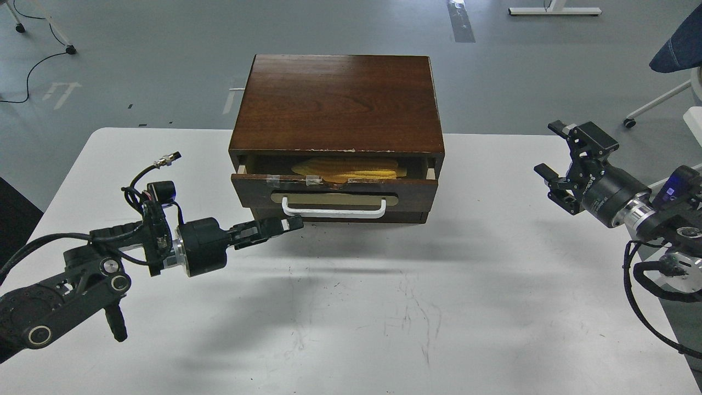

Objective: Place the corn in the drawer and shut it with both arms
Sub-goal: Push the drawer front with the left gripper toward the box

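While the drawer [334, 189] stands pulled out only a little from the dark wooden cabinet [337, 101], the corn [356, 170] lies inside it, yellow and partly hidden under the cabinet's top edge. My left gripper [290, 224] reaches in low from the left, its fingers pressed together with nothing between them, tips just beside the left end of the white handle [333, 209]. My right gripper [554, 156] hovers well apart to the right, above the white table [351, 318], its fingers spread wide and empty.
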